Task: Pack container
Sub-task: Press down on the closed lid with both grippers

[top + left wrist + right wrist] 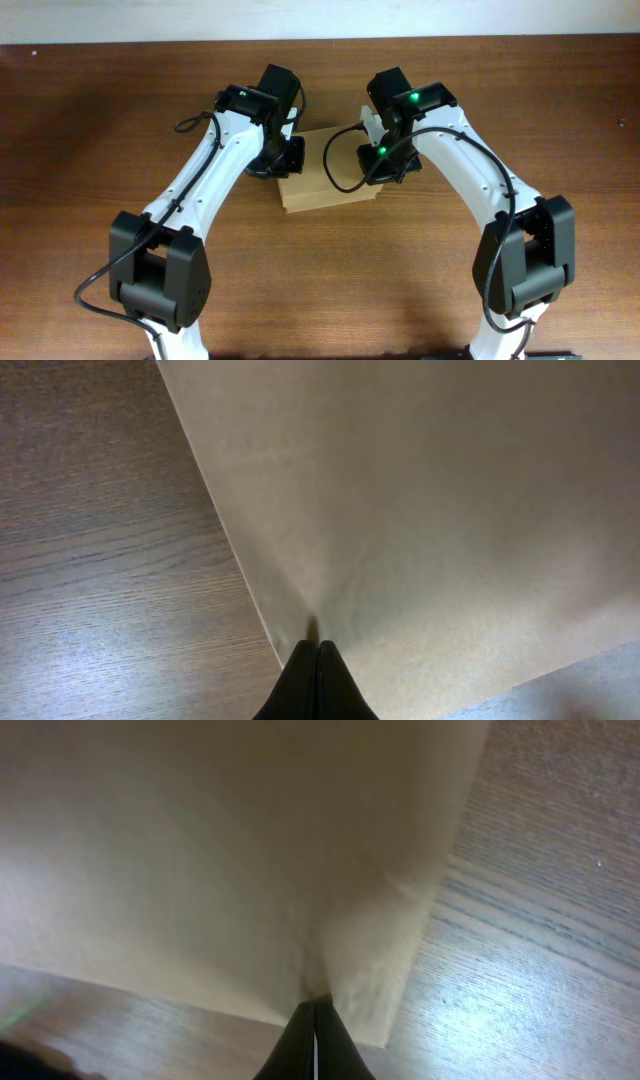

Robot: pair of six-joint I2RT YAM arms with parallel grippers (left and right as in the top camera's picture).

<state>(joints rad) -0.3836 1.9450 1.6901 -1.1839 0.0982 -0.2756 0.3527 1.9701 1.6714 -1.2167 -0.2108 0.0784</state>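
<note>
The container (pixel 325 185) is a small tan cardboard box lying closed in the middle of the wooden table, between my two arms. My left gripper (pixel 283 163) is at its left edge and my right gripper (pixel 386 166) at its right edge. In the left wrist view the shut black fingertips (pixel 318 652) touch the plain tan lid (pixel 430 510) just inside its left border. In the right wrist view the shut fingertips (pixel 315 1008) press the lid (pixel 230 850) close to a corner, where the cardboard dents slightly. Neither gripper holds anything.
Brown wooden tabletop (pixel 90 150) surrounds the box on all sides. A small white piece (pixel 369 124) shows behind the right wrist; I cannot tell what it is. Black cables loop beside both arms over the box's edges.
</note>
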